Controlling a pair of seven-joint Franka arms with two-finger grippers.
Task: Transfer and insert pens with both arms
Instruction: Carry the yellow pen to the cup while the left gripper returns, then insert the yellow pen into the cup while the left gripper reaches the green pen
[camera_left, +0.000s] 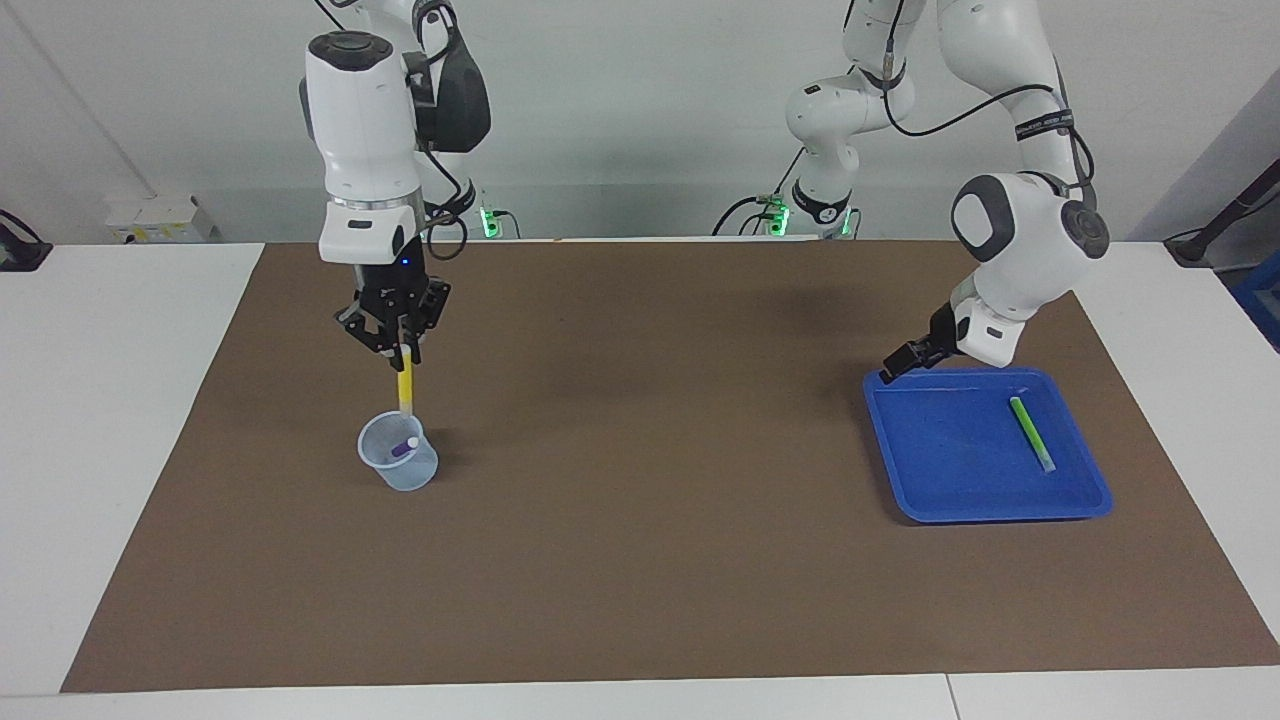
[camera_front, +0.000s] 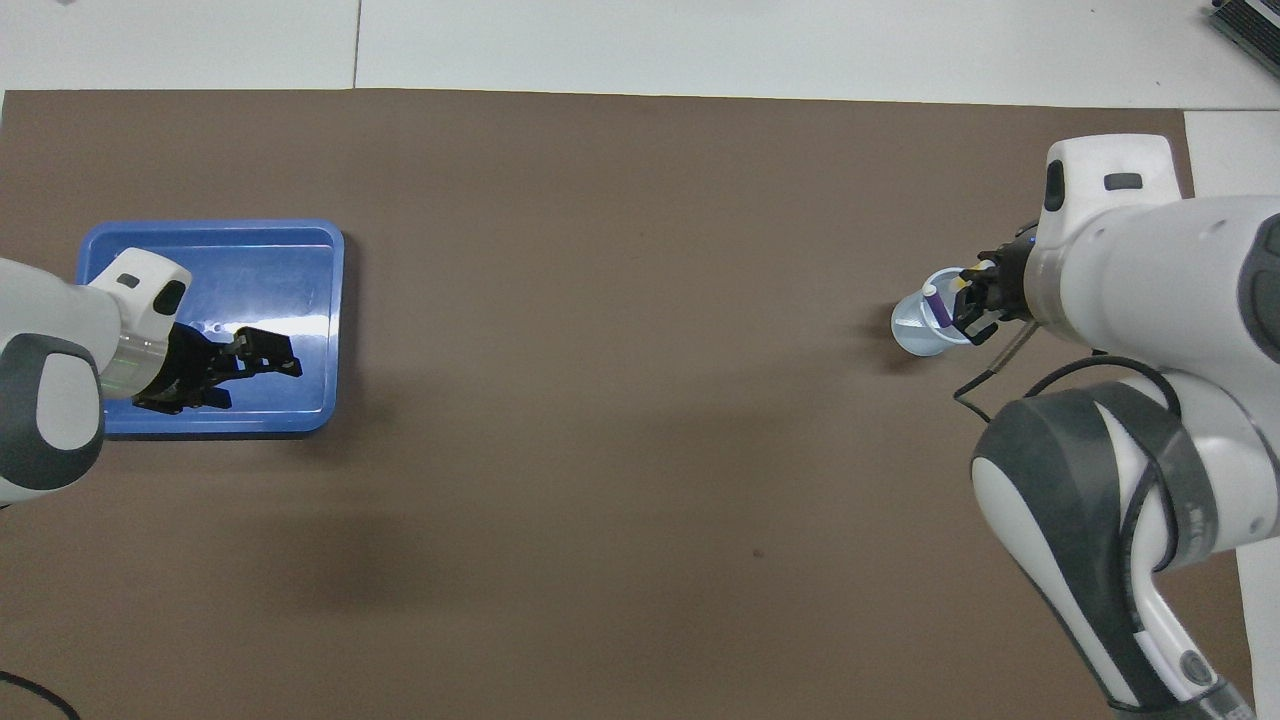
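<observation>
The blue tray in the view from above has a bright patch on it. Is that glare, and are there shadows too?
Overhead view: yes, glare streaks the blue tray beside the left gripper. Facing view: the cup casts a small dark shadow on the mat.

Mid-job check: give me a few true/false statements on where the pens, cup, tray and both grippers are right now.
1. The right gripper holds the yellow pen upright over the cup. True.
2. The purple pen lies in the tray. False: it is in the cup.
3. The green pen lies in the tray. True.
4. The left gripper holds the green pen. False: it is open and empty over the tray's edge.
</observation>
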